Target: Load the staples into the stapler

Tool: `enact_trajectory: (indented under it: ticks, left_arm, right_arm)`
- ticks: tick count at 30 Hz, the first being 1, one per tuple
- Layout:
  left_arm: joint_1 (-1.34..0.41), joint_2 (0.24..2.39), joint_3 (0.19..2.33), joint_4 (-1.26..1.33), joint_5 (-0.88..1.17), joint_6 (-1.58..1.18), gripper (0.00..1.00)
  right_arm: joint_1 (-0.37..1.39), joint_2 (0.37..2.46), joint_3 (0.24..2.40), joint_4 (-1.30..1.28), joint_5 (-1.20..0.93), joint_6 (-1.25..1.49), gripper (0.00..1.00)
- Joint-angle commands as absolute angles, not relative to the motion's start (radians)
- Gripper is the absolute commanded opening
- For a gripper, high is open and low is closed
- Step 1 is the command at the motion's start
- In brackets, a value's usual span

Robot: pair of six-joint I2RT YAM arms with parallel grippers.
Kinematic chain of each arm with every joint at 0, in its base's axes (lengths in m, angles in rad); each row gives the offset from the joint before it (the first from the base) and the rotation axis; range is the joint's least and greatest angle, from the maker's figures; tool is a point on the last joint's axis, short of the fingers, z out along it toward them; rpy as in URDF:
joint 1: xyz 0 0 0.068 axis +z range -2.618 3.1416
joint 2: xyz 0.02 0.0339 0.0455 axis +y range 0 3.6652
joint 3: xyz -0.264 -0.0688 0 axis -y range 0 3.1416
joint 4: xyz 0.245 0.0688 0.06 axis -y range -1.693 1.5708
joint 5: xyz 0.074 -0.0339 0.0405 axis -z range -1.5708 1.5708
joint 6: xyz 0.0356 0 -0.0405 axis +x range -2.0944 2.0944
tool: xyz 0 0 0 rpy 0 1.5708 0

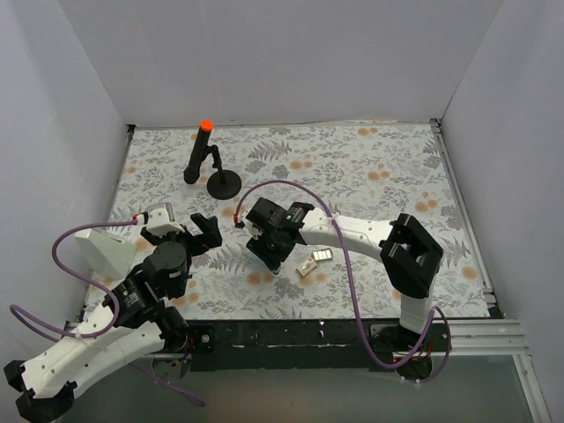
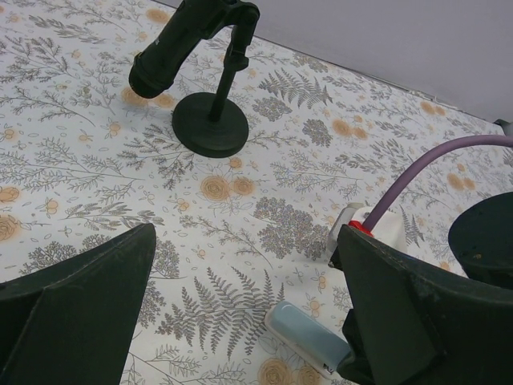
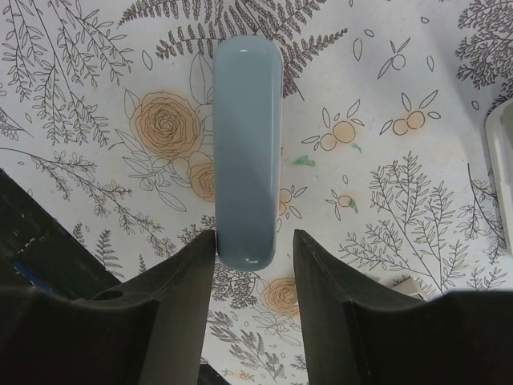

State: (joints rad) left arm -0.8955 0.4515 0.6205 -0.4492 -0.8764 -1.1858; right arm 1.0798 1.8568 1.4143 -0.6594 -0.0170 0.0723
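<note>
Two arms: left gripper gapes wide and is empty; right gripper is narrowly spread astride the blue stapler's near end, not clamped.
Staple box: on the mat just right of the right gripper, with a small case beside it.
Closing now would likely take the stapler. Risk: a swing right could knock the small case or box toward the near edge.
Room: open mat lies far and right. The stand is far-left, and walls close three sides.
</note>
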Motion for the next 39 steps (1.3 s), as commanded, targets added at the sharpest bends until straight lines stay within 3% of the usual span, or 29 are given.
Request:
enact_trajectory:
  ticks: [1, 19, 28, 33, 36, 39]
  left_arm:
    - [-0.890, 0.448, 0.617, -0.463, -0.887, -1.187, 0.98]
    - [-0.890, 0.449, 0.614, -0.463, -0.881, -1.187, 0.98]
    - [-0.890, 0.456, 0.612, -0.463, -0.882, -1.187, 0.98]
    - [-0.890, 0.460, 0.614, -0.463, -0.881, -1.187, 0.98]
    - [-0.888, 0.462, 0.612, -0.463, -0.884, -1.186, 0.98]
    - [-0.890, 0.459, 0.612, -0.466, -0.887, -1.187, 0.98]
  right_arm:
    - [1.092, 1.873, 1.470, -0.690, -0.011, 0.075, 0.50]
    - [1.115, 1.904, 1.418, -0.684, 0.028, 0.086, 0.28]
    - [1.118, 1.913, 1.267, -0.606, 0.026, 0.112, 0.26]
    - [1.117, 1.869, 1.307, -0.603, 0.031, 0.104, 0.29]
    - [1.120, 1.829, 1.379, -0.611, 0.052, 0.101, 0.43]
    - [1.120, 1.780, 1.425, -0.603, 0.066, 0.097, 0.51]
